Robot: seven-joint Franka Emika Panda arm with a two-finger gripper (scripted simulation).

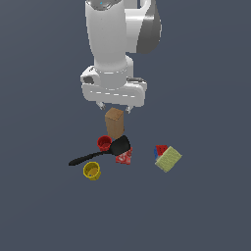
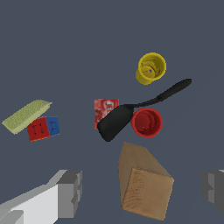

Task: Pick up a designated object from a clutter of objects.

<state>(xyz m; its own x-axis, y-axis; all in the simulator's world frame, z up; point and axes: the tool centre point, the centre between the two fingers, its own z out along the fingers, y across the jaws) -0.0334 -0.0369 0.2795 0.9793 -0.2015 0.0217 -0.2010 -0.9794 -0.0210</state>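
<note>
Directly beneath the hand (image 1: 114,106) the brown box (image 1: 114,123) is seen standing upright on the worktop (image 1: 211,206), top face between the spread, empty fingers (image 2: 70,192). Red cup (image 1: 104,143) and black spatula (image 1: 100,153) lie just beside its base, at 6 o'clock in the exterior view. A straight descent is judged best, fingers closing squarely on the flat matte sides. The box is tall, so an off-centre contact could tip it

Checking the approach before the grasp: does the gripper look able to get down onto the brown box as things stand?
Probably yes. The gripper hangs open right above the upright brown box, a finger on either side in the wrist view. The red cup and black spatula lie low by its base.
</note>
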